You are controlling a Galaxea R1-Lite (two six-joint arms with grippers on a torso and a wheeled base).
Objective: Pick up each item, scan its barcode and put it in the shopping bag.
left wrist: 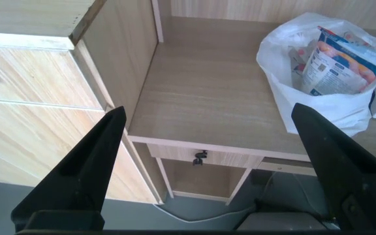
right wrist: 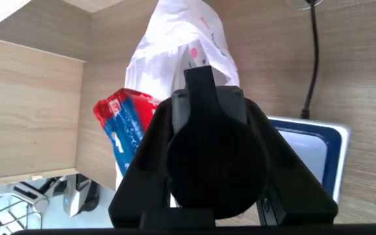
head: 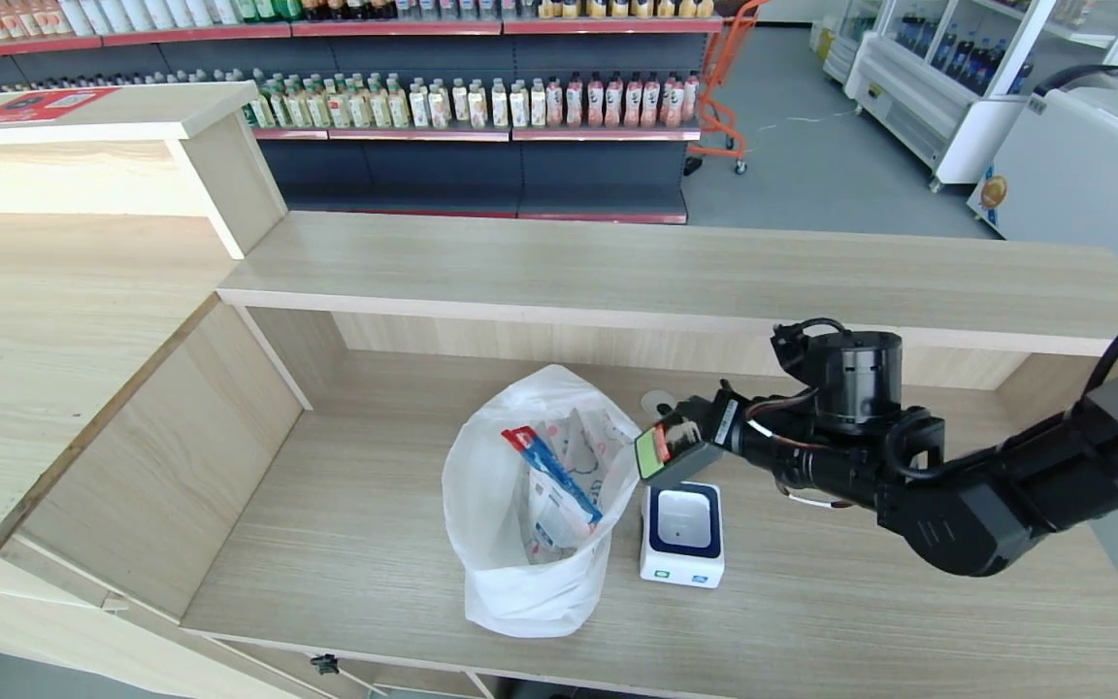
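Well, nearest to me my left pincer (left wrist: 207, 114) hangs out in front of the near edge of the pale wooden bench (left wrist: 194, 72). Its two dark fingers (left wrist: 83, 176) are spread wide with nothing between them.

A little way in from that edge stands the white plastic shopping bag (head: 520, 573), its mouth gaping upward. Inside it a red-and-blue packet (head: 549, 476) leans against other pale printed packets (head: 578, 437).

Just beside the bag, on its right, the white box scanner (head: 682, 563) lies flat on the bench, with a dark-blue frame round its top window.

My right pincer (head: 680, 442) hangs over the scanner's far edge, clamped on a small flat pack (head: 661, 454) with a green and red face. The pack is tilted and held above the scanner, just beside the bag's rim. I cannot tell whether it touches the plastic.

In the right wrist view a black cable (right wrist: 313, 59) runs away from the scanner across the wood.

Beyond, a raised wooden ledge (head: 714, 272) runs along the back of the bench. Farther off, store shelves (head: 481, 102) carry rows of bottles and an orange trolley (head: 729, 87) stands at their end. White freezer cabinets (head: 1083, 175) line the right side of the room.
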